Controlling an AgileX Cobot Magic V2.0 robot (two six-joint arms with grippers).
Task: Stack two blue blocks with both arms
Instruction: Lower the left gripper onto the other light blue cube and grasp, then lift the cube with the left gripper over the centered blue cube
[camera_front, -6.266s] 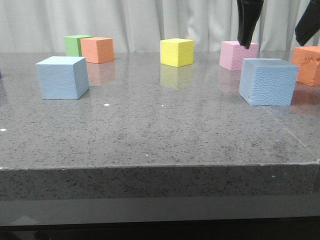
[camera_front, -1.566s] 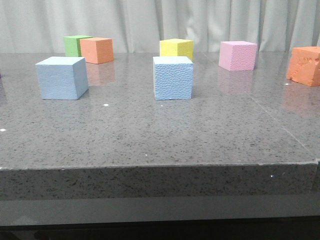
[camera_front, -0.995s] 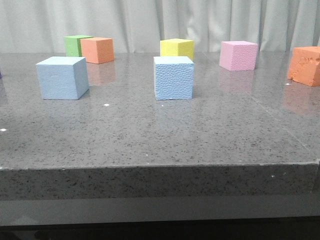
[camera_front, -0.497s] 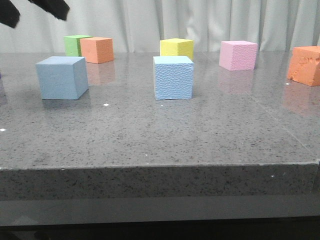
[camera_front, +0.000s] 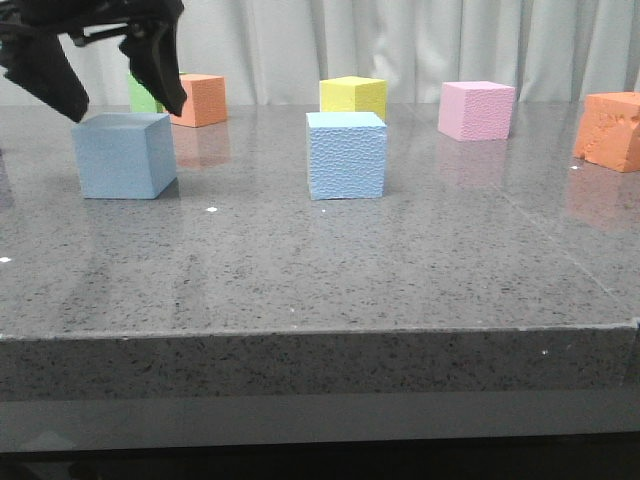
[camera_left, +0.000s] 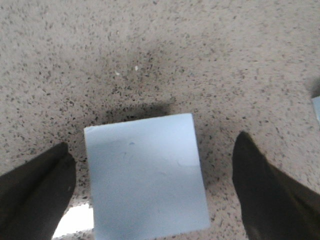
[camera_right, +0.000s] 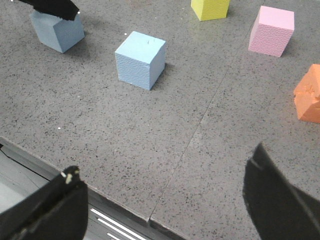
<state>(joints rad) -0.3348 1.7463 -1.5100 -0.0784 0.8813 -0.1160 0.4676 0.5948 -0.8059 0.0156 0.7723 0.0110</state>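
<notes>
Now the left tool (camera_front: 120, 92) hovers spread over the smooth blue block (camera_front: 125, 155).

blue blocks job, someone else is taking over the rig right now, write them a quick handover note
Left gripper: open, prongs straddling the smooth blue block from above, not yet closed on it.
Right gripper: open, empty, back near the table's front edge.
Pebbled blue block: standing alone mid-table, in front of the yellow cube.
Done: pebbled block sits centrally; left arm lined up over the smooth one.
Left: close on the smooth block, lift it, set it on the pebbled block, release.
</notes>
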